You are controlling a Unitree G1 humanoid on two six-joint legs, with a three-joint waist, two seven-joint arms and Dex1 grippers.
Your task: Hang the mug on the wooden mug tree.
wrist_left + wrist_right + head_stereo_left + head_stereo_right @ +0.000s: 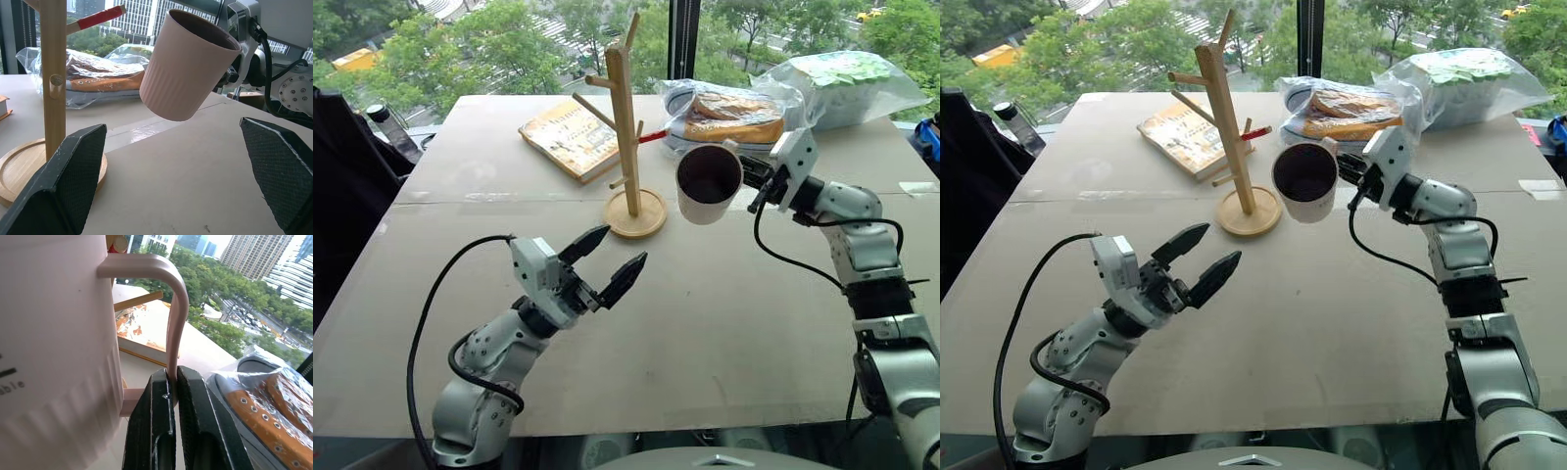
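Observation:
The cream-white mug [709, 184] hangs in the air, tilted a little with its dark inside facing me. It is just to the right of the wooden mug tree [628, 127] and apart from it. My right gripper [172, 377] is shut on the mug's loop handle [175, 308] and reaches in from the right. The tree stands upright on its round base [636, 217] in the middle of the table. My left gripper [625, 244] is open and empty, low over the table in front of the tree and pointing towards the mug.
A book [573, 137] lies behind the tree on the left. A clear bag holding shoes [734, 113] and a second bag with green contents [847, 88] sit at the back right. A dark object [342, 166] stands off the table's left edge.

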